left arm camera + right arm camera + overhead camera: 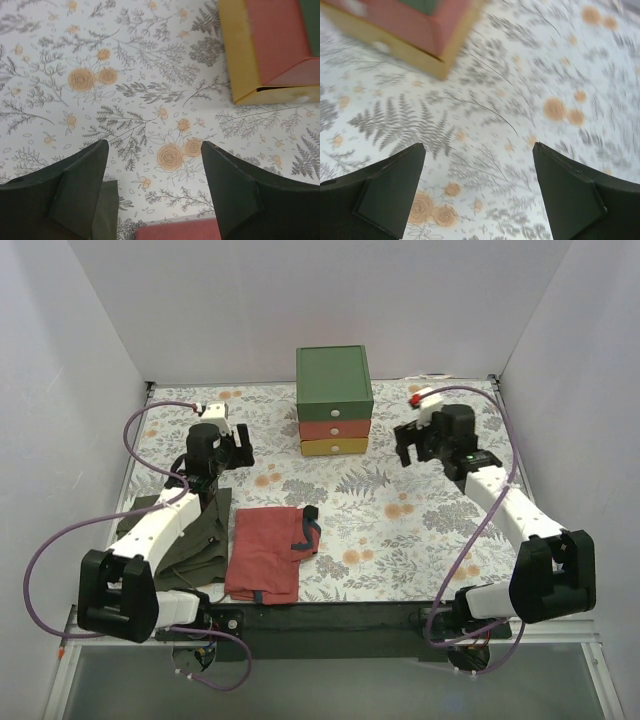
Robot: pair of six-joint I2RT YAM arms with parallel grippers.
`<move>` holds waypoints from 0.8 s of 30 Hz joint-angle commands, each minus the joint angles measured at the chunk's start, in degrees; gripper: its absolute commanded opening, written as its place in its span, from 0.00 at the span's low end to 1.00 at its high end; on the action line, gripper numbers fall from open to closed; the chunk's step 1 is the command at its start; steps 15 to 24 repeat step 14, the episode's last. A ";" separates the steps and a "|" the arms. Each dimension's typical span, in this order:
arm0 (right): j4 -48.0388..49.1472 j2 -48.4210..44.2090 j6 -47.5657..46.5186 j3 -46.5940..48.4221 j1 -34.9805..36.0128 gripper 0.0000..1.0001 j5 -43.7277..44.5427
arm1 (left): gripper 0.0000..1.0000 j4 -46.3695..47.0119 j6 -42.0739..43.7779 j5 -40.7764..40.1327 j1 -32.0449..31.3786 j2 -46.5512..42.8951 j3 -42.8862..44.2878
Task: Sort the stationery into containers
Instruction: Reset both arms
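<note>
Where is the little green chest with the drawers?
In the top view, the green chest stands at the far middle of the table, between the left tool and the right tool, with the red cloth nearer the arms.

Green chest [334, 375], red-orange drawer [352, 429], yellow drawer [352, 447], grey-and-orange floral table [400, 530].

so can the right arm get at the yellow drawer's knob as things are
Probably yes: the right gripper hangs open beside the chest, nothing lies on the table between it and the yellow drawer, and its white knob faces forward.
</note>
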 commanded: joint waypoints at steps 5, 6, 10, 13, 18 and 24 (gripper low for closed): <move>-4.86 -1.77 9.24 5.44 -9.78 0.98 4.62 | 0.76 3.69 -3.72 2.07 1.39 10.88 4.67; -5.47 -1.69 8.62 7.27 -9.78 0.98 5.34 | 0.77 3.52 -3.45 1.81 1.39 12.72 6.33; -6.62 -2.13 5.63 8.35 -9.69 0.98 9.72 | 0.77 2.20 0.24 1.28 1.39 16.16 11.08; -5.92 -2.30 6.94 7.47 -9.87 0.98 12.71 | 0.78 0.70 3.58 0.93 1.48 17.91 13.54; -5.83 -2.04 7.55 7.38 -9.87 0.98 13.25 | 0.78 0.53 4.28 0.93 1.39 18.18 14.16; -5.83 -2.04 7.55 7.38 -9.87 0.98 13.25 | 0.78 0.53 4.28 0.93 1.39 18.18 14.16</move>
